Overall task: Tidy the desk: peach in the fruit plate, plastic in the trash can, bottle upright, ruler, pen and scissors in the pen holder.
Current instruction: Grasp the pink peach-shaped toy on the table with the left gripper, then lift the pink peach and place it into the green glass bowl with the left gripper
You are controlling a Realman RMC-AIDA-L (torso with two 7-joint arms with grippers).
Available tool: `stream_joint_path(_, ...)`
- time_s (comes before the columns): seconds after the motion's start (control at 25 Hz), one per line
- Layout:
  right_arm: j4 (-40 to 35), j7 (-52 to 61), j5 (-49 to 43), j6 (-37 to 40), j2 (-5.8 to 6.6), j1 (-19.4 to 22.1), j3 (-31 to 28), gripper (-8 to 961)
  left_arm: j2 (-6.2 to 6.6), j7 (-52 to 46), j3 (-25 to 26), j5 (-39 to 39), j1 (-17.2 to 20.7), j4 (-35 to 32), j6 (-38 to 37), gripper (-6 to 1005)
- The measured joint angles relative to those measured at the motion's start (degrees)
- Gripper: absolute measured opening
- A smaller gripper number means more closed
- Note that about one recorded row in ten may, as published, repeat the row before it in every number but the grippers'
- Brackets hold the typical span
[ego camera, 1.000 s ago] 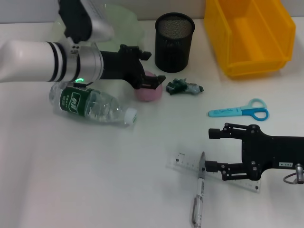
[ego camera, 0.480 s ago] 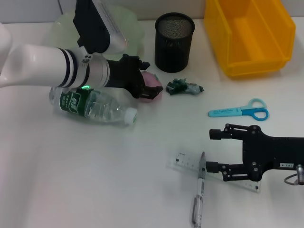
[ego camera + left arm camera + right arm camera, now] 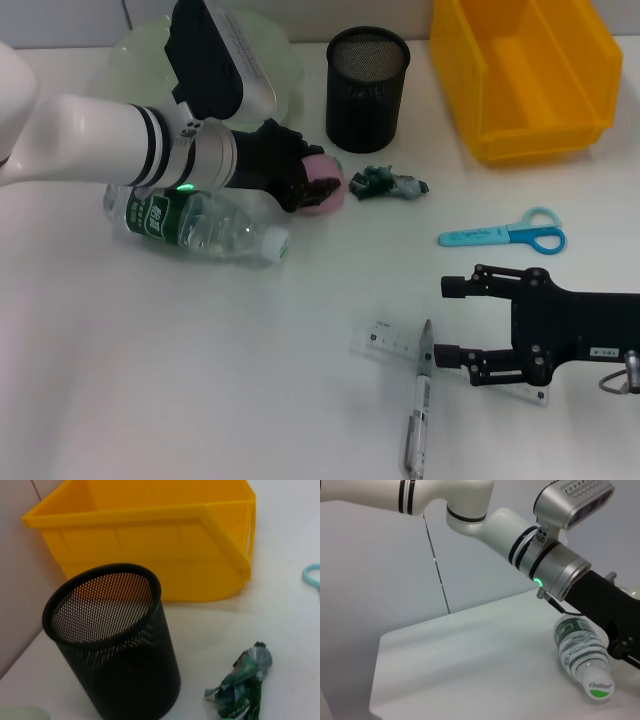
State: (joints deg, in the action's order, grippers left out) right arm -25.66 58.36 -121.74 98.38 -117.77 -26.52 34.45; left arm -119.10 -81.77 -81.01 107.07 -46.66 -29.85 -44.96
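Head view: my left gripper (image 3: pixel 318 187) sits at the peach (image 3: pixel 322 186), at 7 o'clock from the pen holder (image 3: pixel 367 88) and just beside the crumpled plastic (image 3: pixel 390 183); whether it pinches the fruit I cannot tell. I judge the peach soft, round, easily bruised: take it across its widest part, gently. My right gripper (image 3: pixel 448 320), spread, hovers beside ruler (image 3: pixel 390 341) and pen (image 3: pixel 419 410).
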Motion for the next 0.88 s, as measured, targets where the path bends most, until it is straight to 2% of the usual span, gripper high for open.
stream_joint_path(0.04, 0.0, 0.0, 0.0, 0.0, 0.00, 0.0, 0.0, 815, 0.00, -0.1, 0.0, -0.1, 0.3, -0.5, -0.2, 690)
stream_joint_path(0.08, 0.0, 0.0, 0.0, 0.0, -0.01, 0.1, 0.0, 815, 0.00, -0.4, 0.0, -0.2, 0.6, -1.3, -0.6, 440)
stream_joint_path(0.28, 0.1, 0.0, 0.0, 0.1, -0.02, 0.1, 0.0, 816, 0.00, -1.1, -0.1, -0.2, 0.8, -2.0, -1.7, 226)
stream_joint_path(0.44, 0.1, 0.0, 0.0, 0.2, -0.11, 0.3, 0.0, 816, 0.02, -1.9, 0.3, -0.4, 1.1, -2.8, -2.7, 194)
stream_joint_path(0.56, 0.0, 0.0, 0.1, 0.2, -0.17, 0.5, 0.1, 816, 0.27, -3.0, 2.1, -2.7, 3.1, -6.3, -6.0, 170)
stream_joint_path(0.64, 0.0, 0.0, 0.1, 0.2, -0.17, 0.5, 0.1, 816, 0.45, -3.2, 4.7, -6.2, 5.4, -9.8, -9.1, 157)
stream_joint_path(0.68, 0.1, 0.0, 0.1, 0.2, -0.20, 0.5, 0.1, 815, 0.53, -3.1, 7.8, -9.9, 7.7, -12.5, -11.6, 150)
stream_joint_path(0.72, 0.2, 0.0, 0.1, 0.2, -0.24, 0.5, 0.1, 815, 0.53, -3.1, 7.8, -9.9, 7.7, -12.5, -11.6, 144)
stream_joint_path(0.88, 0.3, 0.0, 0.2, 0.2, -0.34, 0.7, 0.1, 815, 0.54, 0.3, 14.5, -21.8, 11.9, -13.7, -13.4, 123)
